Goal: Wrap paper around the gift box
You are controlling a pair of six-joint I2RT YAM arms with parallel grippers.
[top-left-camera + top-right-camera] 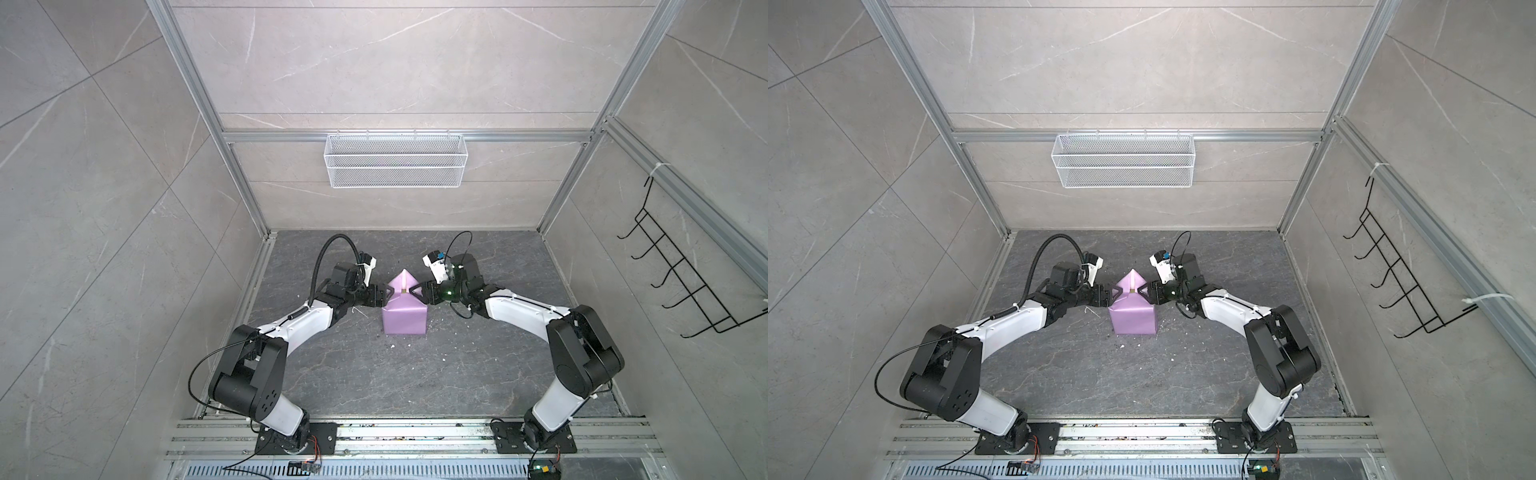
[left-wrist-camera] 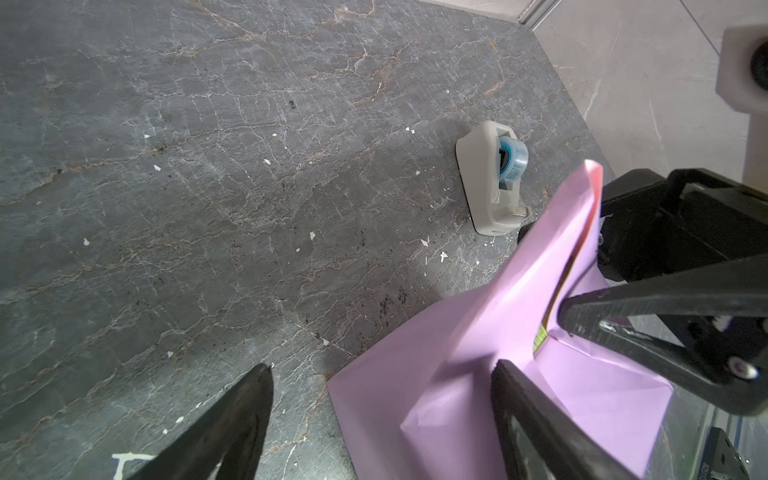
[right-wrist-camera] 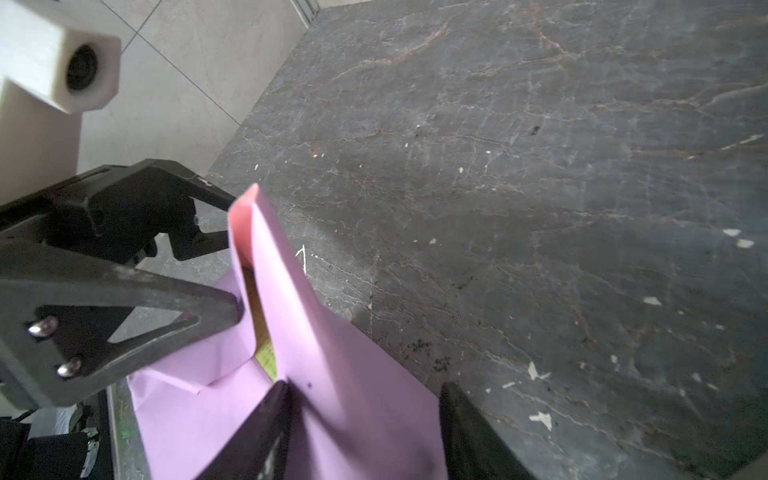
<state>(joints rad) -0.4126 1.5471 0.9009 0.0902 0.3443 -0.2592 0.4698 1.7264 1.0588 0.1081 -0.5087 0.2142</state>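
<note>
Dark marble tabletop (image 1: 374, 374): gift box (image 3: 266, 355) sits centre under paper (image 1: 403, 320), twelve-o'clock end peaked open. My left gripper (image 1: 384, 297) at nine, right gripper (image 1: 417, 293) at three, jaws apart. I judge side-flap tucking; next, flatten the peak.

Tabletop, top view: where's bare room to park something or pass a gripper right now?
Free: the dark slab between the folded paper and the front rail; also the far-right corner behind the right arm. Crowded: the paper's peak, flanked by left gripper and right gripper, with the tape dispenser just past it.
</note>
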